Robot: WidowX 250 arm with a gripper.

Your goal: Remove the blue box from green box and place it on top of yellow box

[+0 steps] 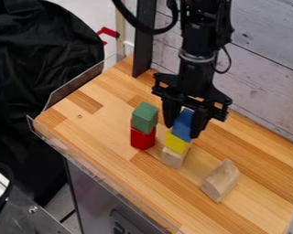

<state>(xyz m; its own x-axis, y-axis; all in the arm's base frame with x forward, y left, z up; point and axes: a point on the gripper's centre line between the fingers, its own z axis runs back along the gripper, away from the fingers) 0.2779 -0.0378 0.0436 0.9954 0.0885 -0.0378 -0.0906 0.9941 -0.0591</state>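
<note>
the black tool (pixel 182 130) hangs down over the middle of the table (pixel 100 114), and its 2 fingers (pixel 199 122) are clamped on the blue box (pixel 184 122), 1 finger on each side. the blue box sits right on top of the yellow box (pixel 176 143), and it leans a bit. the yellow box is on top of a plain wood block (pixel 172 157), and that block stands on the table. so this pile is 3 high.

just beside it, on the side nearer the table's left edge, is a pile of 2. the green box (pixel 144 117) is on top and the red box (pixel 143 138) is under it. the green box is turned a little, so its sides do not line up with the red box. the 2 piles are near each other.

1 more wood piece (pixel 220 180), with a dip cut in it, lies by itself on the table, nearer the right edge than the piles are. a black post (pixel 144 41) stands at the back left corner of the table. a clear rim (pixel 75 87) goes up along the left edge. a wall of gray boards (pixel 265 59) is behind the back edge.
</note>
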